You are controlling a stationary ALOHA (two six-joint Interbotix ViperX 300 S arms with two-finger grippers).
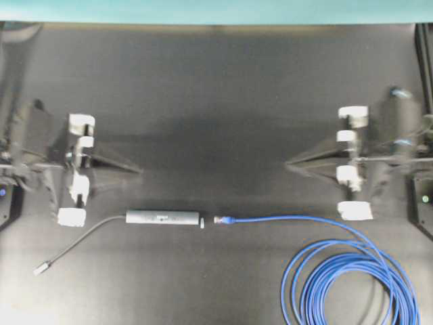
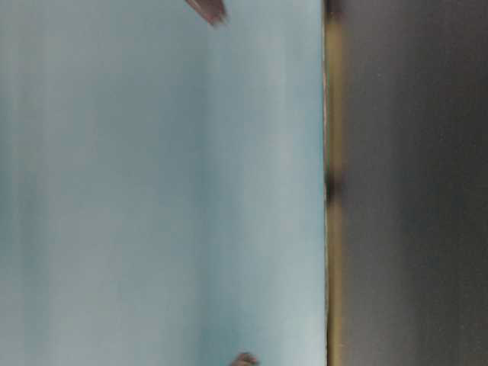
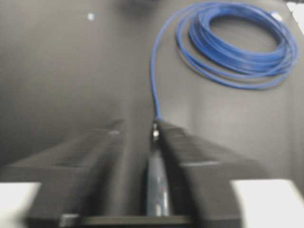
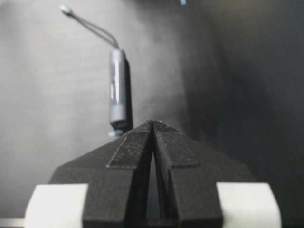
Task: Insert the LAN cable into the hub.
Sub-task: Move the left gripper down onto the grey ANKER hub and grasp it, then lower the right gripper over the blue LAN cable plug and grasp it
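Note:
The hub (image 1: 162, 217) lies flat on the dark table, its whitish end pointing right. The LAN cable (image 1: 352, 281) lies coiled at the front right, and its plug (image 1: 222, 219) rests just right of the hub's end, a small gap between them. My left gripper (image 1: 137, 169) hovers behind the hub. In the left wrist view its fingers stand a little apart around nothing (image 3: 138, 124), with the hub (image 3: 156, 185) on the table below them and the cable (image 3: 237, 47) beyond. My right gripper (image 1: 289, 163) is shut and empty (image 4: 153, 122), the hub (image 4: 118, 90) ahead of it.
The hub's thin grey lead runs left to a small silver plug (image 1: 42, 268), which also shows in the right wrist view (image 4: 65, 8). The arm bases stand at both side edges. A teal wall (image 2: 152, 183) borders the table's far side.

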